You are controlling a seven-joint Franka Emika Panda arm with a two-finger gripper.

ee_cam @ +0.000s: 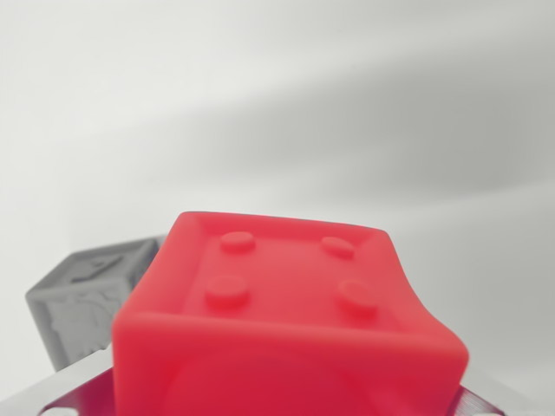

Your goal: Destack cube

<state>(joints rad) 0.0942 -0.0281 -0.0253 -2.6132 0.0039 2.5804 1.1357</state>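
Observation:
A red cube (pixel 290 321) with four round studs on its top face fills the lower middle of the wrist view, very close to the camera. Its sides look pinched inward. Metal parts of my gripper (pixel 277 394) show at the bottom left and bottom right corners, flanking the red cube, so the gripper appears shut on it. A grey cube (pixel 82 299) with embossed faces sits behind it at the wrist view's left, partly hidden by the red cube. Whether the two cubes touch cannot be told.
A plain white surface and blurred pale background fill the rest of the view.

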